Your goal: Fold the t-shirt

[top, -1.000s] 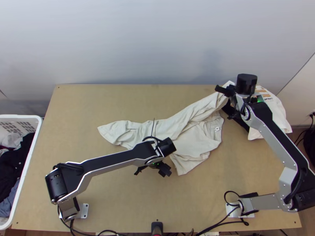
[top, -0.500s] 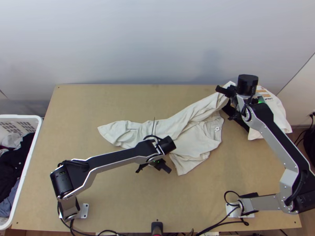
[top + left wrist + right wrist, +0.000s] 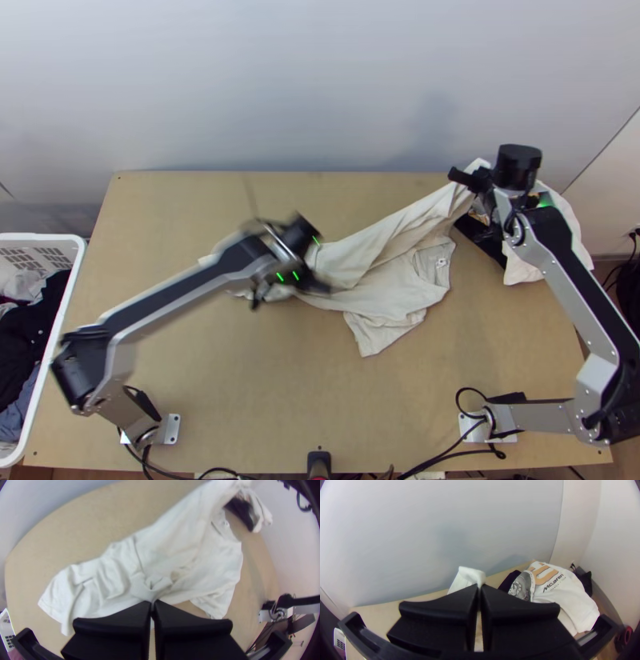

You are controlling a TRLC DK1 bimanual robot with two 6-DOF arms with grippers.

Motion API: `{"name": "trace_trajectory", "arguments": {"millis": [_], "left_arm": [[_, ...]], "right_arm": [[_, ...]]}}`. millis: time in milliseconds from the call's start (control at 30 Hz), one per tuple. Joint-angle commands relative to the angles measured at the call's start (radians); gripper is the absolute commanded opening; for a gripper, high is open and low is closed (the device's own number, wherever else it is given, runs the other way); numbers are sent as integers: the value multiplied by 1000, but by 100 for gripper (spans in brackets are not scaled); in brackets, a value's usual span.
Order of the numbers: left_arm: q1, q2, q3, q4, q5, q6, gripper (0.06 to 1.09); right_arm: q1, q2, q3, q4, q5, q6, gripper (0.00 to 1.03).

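The t-shirt (image 3: 404, 276) is laid slantwise over the wooden table (image 3: 448, 400), bunched towards the left side and drawn up towards the far right corner. Its body is spread more flatly near the middle, with one flap pointed at the near edge.

By the right gripper (image 3: 479, 586), a pale end of the cloth is pinched between closed fingertips, near the far right corner. That end is probably held up so that a long edge can be pulled straight and the folds beneath shaken loose. The left gripper (image 3: 152, 602) is placed over the bunched left part of the t-shirt, with its fingertips brought together; whether any fabric is caught between them cannot be told. That position was presumably chosen so that the bunched half can be worked on while the other end is anchored.

No neat fold has been made, so the work is judged to be at the straightening stage. The bunched part would need to be opened out before any folding is begun. If the held end is pulled too hard, the whole garment may be dragged askew.

At the right side, a white printed garment (image 3: 566, 593) is kept apart, perhaps as finished work. Beside the left edge, a laundry basket (image 3: 40, 236) is stood, with clothes (image 3: 32, 344) inside.
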Motion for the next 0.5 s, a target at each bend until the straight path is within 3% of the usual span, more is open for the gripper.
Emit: {"name": "trace_trajectory", "arguments": {"millis": [0, 300, 467], "left_arm": [[237, -106, 265, -153, 15, -6, 10], [551, -100, 675, -245, 46, -4, 10], [671, -162, 699, -178, 38, -4, 10]], "right_arm": [[9, -47, 72, -42, 43, -53, 3], [44, -128, 185, -65, 161, -194, 3], [89, -187, 225, -40, 249, -310, 3]]}}
